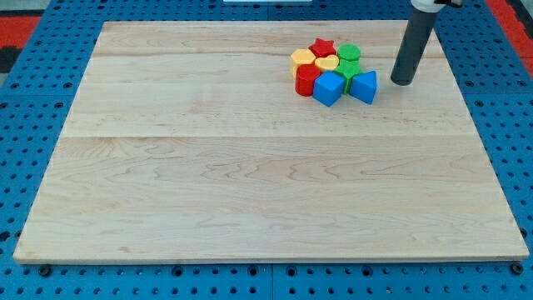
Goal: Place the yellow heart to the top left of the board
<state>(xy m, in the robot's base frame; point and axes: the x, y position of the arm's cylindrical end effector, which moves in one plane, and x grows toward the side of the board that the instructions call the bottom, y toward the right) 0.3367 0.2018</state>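
My tip [401, 82] — a bare rod with no jaws to open or close — stands just right of the cluster, beside the blue block [364, 86], because the yellow heart [326, 64] sits walled in at its middle — other blocks must part first.

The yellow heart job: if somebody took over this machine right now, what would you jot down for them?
My tip sits on the board, just to the view's right of the block cluster, touching nothing.
The yellow heart is packed mid-cluster, with the red star, green blocks, yellow hexagon-like block, red block and two blue blocks around it.
Done: nothing visible.
Left: free the heart, push it to the top left corner.
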